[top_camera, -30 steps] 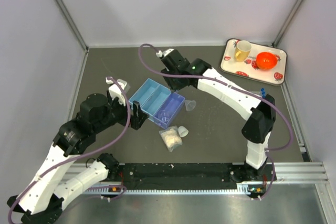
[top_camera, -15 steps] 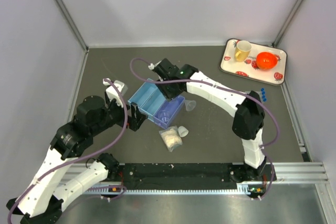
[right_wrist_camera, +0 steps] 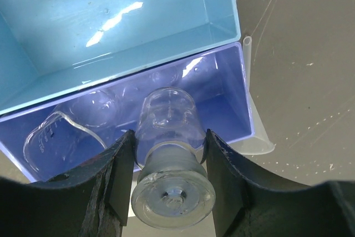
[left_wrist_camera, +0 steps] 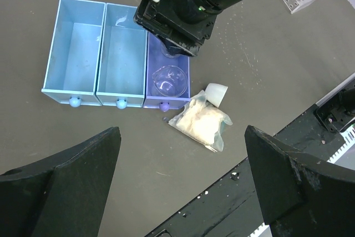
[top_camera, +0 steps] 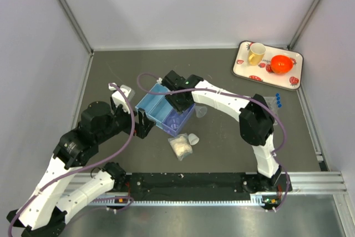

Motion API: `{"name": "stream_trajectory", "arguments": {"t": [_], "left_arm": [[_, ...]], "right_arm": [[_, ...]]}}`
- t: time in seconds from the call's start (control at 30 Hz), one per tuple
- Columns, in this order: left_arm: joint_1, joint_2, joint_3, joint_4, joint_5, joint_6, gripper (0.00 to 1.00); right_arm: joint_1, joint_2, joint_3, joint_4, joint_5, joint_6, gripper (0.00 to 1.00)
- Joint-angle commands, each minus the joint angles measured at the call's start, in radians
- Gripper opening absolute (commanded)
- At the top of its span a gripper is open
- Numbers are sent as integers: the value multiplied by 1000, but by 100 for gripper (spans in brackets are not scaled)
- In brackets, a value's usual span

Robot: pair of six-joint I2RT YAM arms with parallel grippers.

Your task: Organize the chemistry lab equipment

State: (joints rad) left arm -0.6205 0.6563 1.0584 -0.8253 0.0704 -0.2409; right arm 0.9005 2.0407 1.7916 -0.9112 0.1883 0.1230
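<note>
In the right wrist view, the right gripper [right_wrist_camera: 169,145] pinches a tiny clear beaker [right_wrist_camera: 165,117] between its fingers, above the purple end compartment of the blue three-compartment plastic tray [right_wrist_camera: 166,4]. A second clear beaker [right_wrist_camera: 52,137] sits there, and a clear funnel [right_wrist_camera: 252,131] is just beside the tray's wall. The left wrist view shows instead the left gripper [left_wrist_camera: 182,131] spread wide and holding nothing, with the small bag of white material [left_wrist_camera: 201,125] below the tray. The top view adds the clear rack of blue-capped tubes [top_camera: 275,101] at the right, well apart.

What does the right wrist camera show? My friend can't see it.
The right end effector holds a tiny clear beaker over the purple compartment of the blue tray, where another clear beaker lies. A clear funnel rests beside the tray.
</note>
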Motion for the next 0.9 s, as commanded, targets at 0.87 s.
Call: {"name": "stream_trajectory", "arguments": {"t": [0.87], "left_arm": [[2,12,34,15,0,8,99]], "right_arm": [[0,58,-52,98,3,-6,38]]}}
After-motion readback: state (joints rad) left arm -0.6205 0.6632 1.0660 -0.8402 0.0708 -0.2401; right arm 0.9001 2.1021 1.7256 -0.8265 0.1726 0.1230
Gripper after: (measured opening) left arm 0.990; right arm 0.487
